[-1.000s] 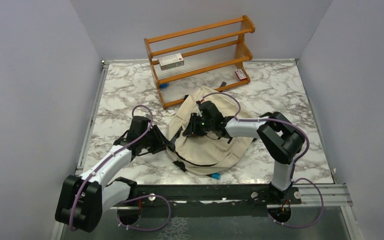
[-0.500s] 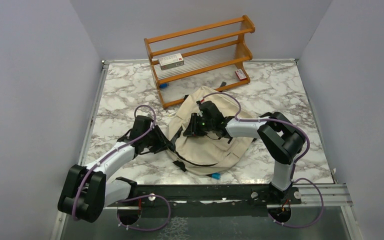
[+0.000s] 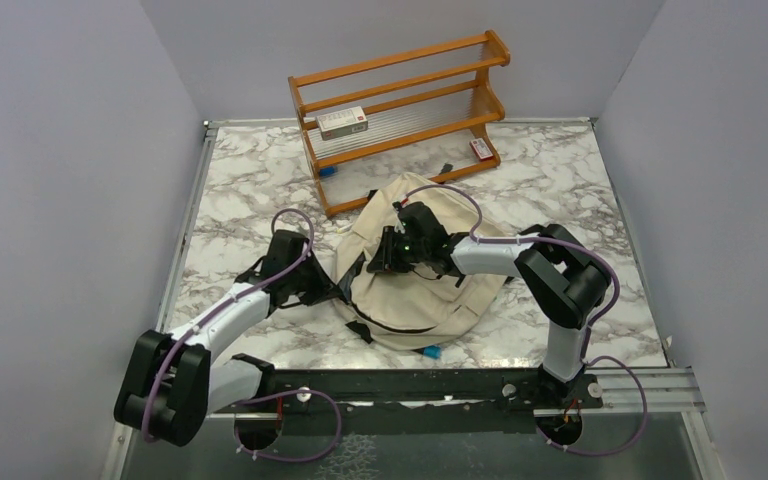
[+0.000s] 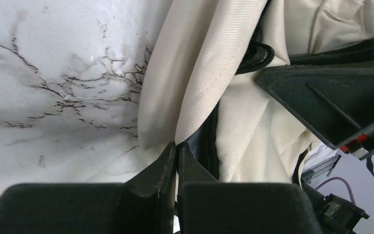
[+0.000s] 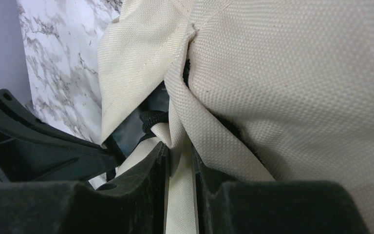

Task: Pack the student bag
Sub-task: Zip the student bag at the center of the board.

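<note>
The student bag (image 3: 430, 295), a big cream fabric backpack with black zipper lines, lies in the middle of the marble table. My left gripper (image 3: 338, 292) sits at its left edge. In the left wrist view its jaws (image 4: 177, 146) are pressed together with a thin edge of the bag (image 4: 199, 73) pinched at the tips. My right gripper (image 3: 380, 265) rests on top of the bag near its left side. In the right wrist view it (image 5: 179, 151) is shut on a fold of the cream fabric (image 5: 297, 73). The bag's inside is hidden.
A wooden rack (image 3: 400, 75) stands at the back with a white box (image 3: 342, 122) on its shelf. A small red and white item (image 3: 480, 148) and a blue one (image 3: 327, 171) lie at its foot. Something blue (image 3: 428, 351) peeks out under the bag's near edge.
My left arm has reached slightly right to the bag's edge and its jaws have shut on the fabric. The right gripper keeps its hold and has not moved.
</note>
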